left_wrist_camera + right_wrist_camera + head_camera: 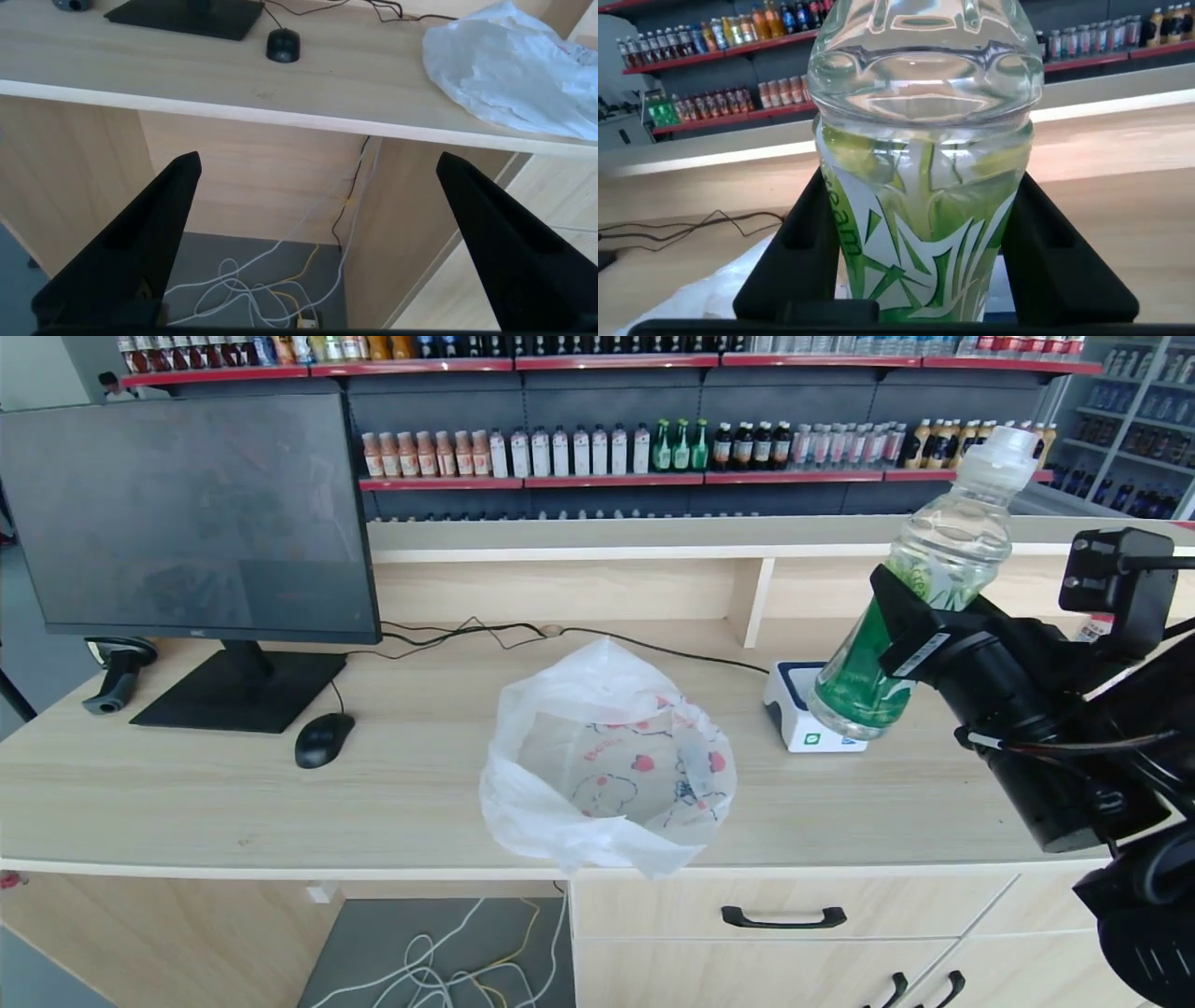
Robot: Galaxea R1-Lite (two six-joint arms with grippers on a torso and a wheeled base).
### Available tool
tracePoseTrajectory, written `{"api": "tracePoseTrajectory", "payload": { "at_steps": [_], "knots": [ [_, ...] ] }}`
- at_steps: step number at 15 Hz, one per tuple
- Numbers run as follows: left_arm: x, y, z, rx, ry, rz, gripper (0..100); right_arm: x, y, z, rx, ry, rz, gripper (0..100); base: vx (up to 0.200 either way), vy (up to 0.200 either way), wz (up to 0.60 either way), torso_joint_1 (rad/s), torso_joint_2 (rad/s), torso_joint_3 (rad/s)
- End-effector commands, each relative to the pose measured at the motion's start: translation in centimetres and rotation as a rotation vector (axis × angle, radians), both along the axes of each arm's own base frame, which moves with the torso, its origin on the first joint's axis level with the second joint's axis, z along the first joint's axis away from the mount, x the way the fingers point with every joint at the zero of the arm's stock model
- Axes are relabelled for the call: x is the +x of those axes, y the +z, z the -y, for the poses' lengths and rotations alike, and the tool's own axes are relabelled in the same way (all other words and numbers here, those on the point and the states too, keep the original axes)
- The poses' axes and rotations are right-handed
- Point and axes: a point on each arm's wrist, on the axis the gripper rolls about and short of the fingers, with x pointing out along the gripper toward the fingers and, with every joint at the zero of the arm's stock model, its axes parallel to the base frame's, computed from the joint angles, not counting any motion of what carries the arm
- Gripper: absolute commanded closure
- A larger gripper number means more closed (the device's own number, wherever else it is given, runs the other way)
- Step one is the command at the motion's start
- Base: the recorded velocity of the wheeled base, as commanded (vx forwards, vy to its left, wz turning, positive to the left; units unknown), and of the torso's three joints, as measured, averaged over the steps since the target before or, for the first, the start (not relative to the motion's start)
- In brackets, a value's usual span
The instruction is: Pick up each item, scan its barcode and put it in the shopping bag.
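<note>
Your right gripper is clasping the tilted bottle over the scanner; you are likely scanning. Next, you are looking at carrying it left into the shopping bag. Your left gripper is gaping, idle.

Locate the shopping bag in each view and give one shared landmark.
Head view: shopping bag open, between mouse and white scanner box.
Left wrist view: shopping bag on the counter, past the mouse.
Right wrist view: likely the white plastic beside the held bottle.
Shared landmark: the counter.
</note>
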Motion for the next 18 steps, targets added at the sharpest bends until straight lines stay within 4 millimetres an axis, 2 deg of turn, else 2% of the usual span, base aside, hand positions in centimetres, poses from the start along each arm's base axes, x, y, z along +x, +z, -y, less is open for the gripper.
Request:
{"api": "tracePoseTrajectory", "payload": {
  "at_steps": [1,9,15,18],
  "knots": [
    [0.01,0.01,0.0,-0.002,0.001,-0.001,0,0.03,-0.17,-0.3,-0.002,0.008,-0.005,100,0.0,0.2,0.0,0.002,0.0,-0.002],
    [0.01,0.01,0.0,-0.002,0.001,-0.001,0,-0.66,0.13,-1.12,-0.007,0.044,0.006,100,0.0,0.0,0.0,0.0,0.0,0.0],
    [0.01,0.01,0.0,0.0,0.001,-0.001,0,-0.83,0.04,-1.07,-0.015,0.042,0.002,100,0.0,0.0,0.6,0.003,0.0,-0.001],
    [0.01,0.01,0.0,-0.002,0.001,-0.001,0,-0.75,-0.09,-1.22,-0.02,0.045,-0.002,100,0.0,0.0,0.0,0.0,0.0,0.0]
  ]
}}
